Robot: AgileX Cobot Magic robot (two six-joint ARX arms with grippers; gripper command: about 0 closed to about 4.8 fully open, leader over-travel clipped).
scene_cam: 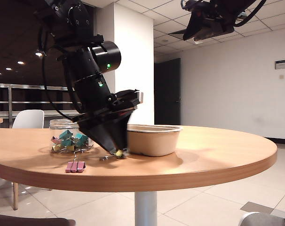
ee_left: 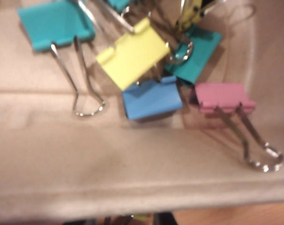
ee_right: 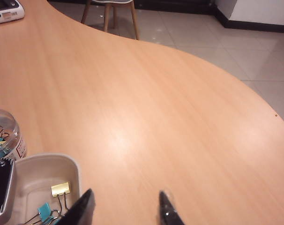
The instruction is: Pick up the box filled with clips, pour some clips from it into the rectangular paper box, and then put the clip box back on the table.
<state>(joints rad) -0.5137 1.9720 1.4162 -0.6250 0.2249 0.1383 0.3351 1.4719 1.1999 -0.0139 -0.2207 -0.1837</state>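
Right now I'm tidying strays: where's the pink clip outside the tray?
In the exterior view the pink clip lies on the table, left side, before the clip jar.

A: The left gripper is low at the table, but its tips blur; I cannot tell the jaws.

B: The rectangular paper box is cut by the edge, and the box filled with clips too. The right gripper shows only two tips.

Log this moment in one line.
jar on table | clips in paper box | left gripper low between jar and box, jaws unclear | right gripper open, empty
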